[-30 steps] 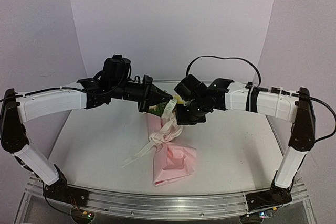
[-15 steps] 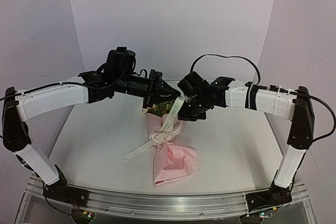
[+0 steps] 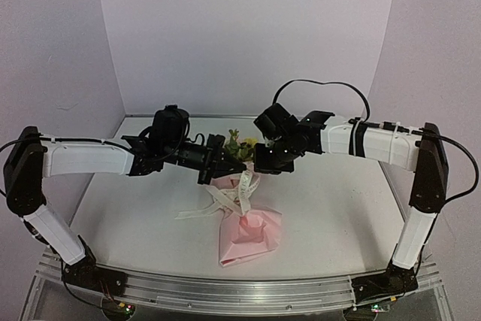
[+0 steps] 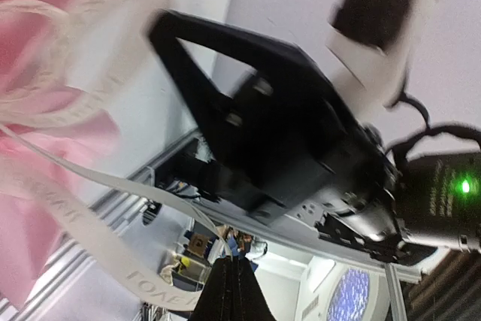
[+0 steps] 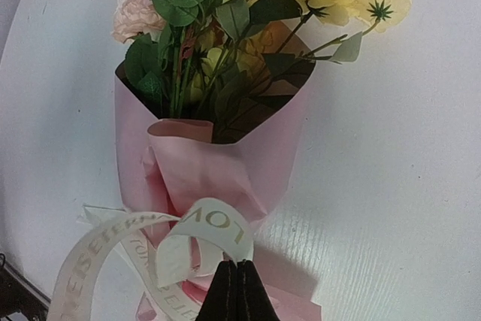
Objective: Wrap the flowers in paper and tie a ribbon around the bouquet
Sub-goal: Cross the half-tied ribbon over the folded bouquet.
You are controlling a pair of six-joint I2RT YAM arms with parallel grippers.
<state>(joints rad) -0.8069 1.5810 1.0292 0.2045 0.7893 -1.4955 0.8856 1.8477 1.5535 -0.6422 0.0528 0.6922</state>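
Risk noted: with the left pincer [image 4: 236,262] shut on one strand of the ribbon [image 3: 213,205], the bouquet [image 3: 252,232] lying on the counter [image 3: 135,201] with blooms to the far side, and the right pincer [image 5: 237,268] shut on the loop at its waist, the floppy ribbon could be slipped free, or the light cone dragged, by an uneven pull.

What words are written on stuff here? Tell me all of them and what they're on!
"LOV" - on the front loop of the ribbon, right wrist view; the rest is folded away.
"E IS ETERNA" - on the same ribbon's left strand, cut off at both ends.
"LOVE" - upside down on the ribbon in the left wrist view; the other lettering there is blurred.
In the top view the lettering is too small to read.
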